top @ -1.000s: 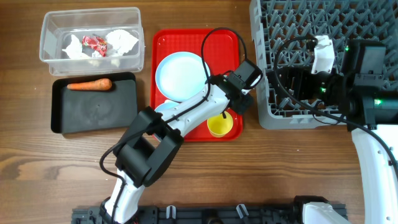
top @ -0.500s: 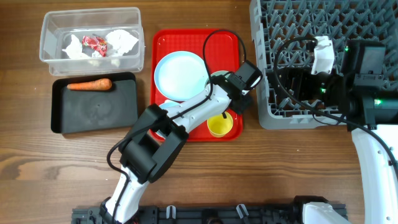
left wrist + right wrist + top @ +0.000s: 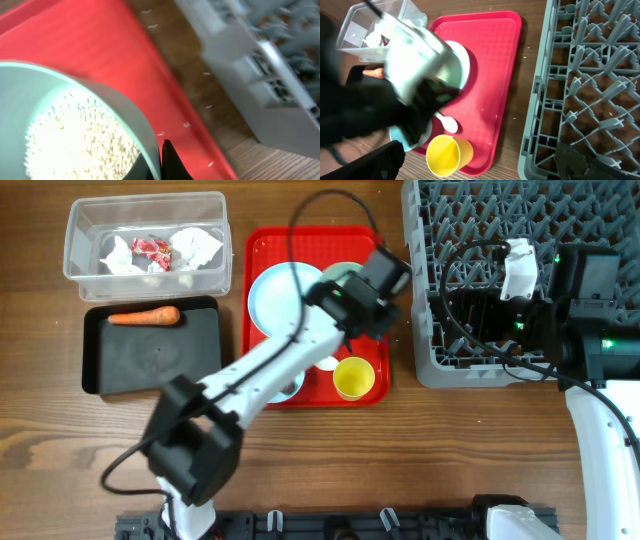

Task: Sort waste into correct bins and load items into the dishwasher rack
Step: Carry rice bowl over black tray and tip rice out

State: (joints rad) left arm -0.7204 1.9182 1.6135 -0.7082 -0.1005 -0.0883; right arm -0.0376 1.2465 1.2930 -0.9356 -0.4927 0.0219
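Brown wooden tabletop [image 3: 450, 450] is carrying the whole scene. Over it the left pincer [image 3: 162, 164] is clenching the rim of a pale blue-green bowl [image 3: 100, 105], with one black finger [image 3: 171, 161] pressing against the outside of the wall. White rice [image 3: 75, 145] is covering the bottom of the bowl. The bowl is hanging over the far right part of the red tray [image 3: 370, 240], lifted clear of the tray. It is showing only as a blur in the right wrist view.

A few loose grains [image 3: 186, 124] are lying on the tray and on the wood just right of this pincer. Immediately to its left the round plate [image 3: 285, 300] is lying flat on the tray. Nearer the robot than the pincer, the white spoon [image 3: 327, 363] and the yellow cup [image 3: 353, 377] are lying close together, and a second bowl [image 3: 402, 142] is peeking out from under the arm.

Well off to the pincer's left, the clear tub [image 3: 80, 225] is holding a napkin [image 3: 197, 245] and a red wrapper [image 3: 152, 248], and the black tray [image 3: 150, 355] is holding the carrot [image 3: 145, 316]. To its right the grey rack [image 3: 470, 220] is standing, where the right pincer [image 3: 477, 162] is hanging with its jaws spread wide and grasping nothing.
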